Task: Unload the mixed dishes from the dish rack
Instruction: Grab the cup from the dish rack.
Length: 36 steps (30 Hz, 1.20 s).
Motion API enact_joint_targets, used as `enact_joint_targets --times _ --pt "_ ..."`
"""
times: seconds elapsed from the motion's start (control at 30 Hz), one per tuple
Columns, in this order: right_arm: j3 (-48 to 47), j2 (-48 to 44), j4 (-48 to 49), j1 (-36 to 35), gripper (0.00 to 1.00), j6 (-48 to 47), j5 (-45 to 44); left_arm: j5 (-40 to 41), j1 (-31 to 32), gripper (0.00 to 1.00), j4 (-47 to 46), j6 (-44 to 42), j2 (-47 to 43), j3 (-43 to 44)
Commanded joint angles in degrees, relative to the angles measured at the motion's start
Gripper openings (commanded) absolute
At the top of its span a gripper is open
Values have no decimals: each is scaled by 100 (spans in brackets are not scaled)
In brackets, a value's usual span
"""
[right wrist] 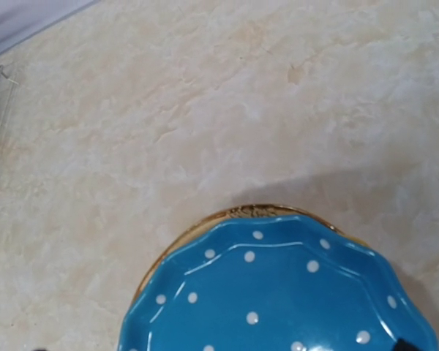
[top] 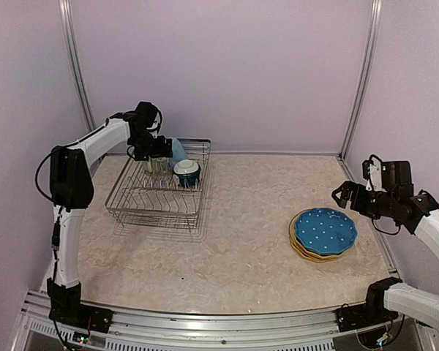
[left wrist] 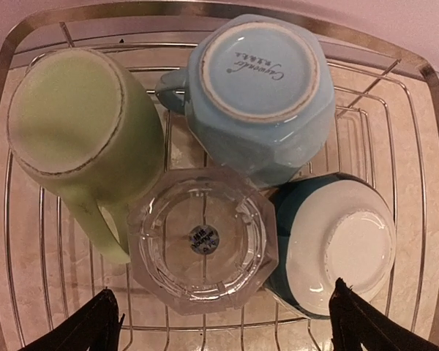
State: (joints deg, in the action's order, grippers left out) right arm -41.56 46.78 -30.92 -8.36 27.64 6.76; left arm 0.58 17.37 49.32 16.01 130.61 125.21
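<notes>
The dish rack [top: 143, 199] stands at the back left. It holds an upturned light green mug [left wrist: 73, 124], a light blue mug [left wrist: 260, 88], a small clear glass [left wrist: 201, 238] and a dark-teal bowl [left wrist: 336, 245] with a white bottom. My left gripper [top: 151, 152] hovers over them, open and empty; its fingertips [left wrist: 95, 327] straddle the glass from above. The blue white-dotted plate [top: 325, 229] tops a stack on the table at the right, over an orange-yellow rim [right wrist: 249, 213]. The cream plate is hidden. My right gripper [top: 342, 196] is open and empty, just behind the stack.
The rack's rim [left wrist: 205, 11] and upright wires surround the mugs closely. Bare marbled tabletop [top: 241, 219] lies between the rack and the plate stack. Lilac walls and metal posts [top: 358, 80] close the back and sides.
</notes>
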Motion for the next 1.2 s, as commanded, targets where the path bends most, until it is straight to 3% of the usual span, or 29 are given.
enact_joint_targets --times 0.0,0.33,0.57,0.8,0.9,1.03,1.17 --pt "120 -80 94 -69 100 -73 62 368 76 94 301 -225 424 419" --pt "192 -56 118 -67 100 -40 75 833 82 96 493 -686 967 957" --pt "261 -57 156 -69 100 34 111 677 85 89 388 -792 1105 1089" --pt "276 -57 180 -69 100 90 133 730 168 73 284 -913 1169 1198" --pt "287 -38 198 -69 100 100 157 789 179 73 239 -948 1184 1212" --pt "306 -23 208 -63 100 110 159 905 177 81 247 -972 1264 1283" --pt "315 -28 204 -69 100 120 169 875 174 75 232 -1027 1291 1325"
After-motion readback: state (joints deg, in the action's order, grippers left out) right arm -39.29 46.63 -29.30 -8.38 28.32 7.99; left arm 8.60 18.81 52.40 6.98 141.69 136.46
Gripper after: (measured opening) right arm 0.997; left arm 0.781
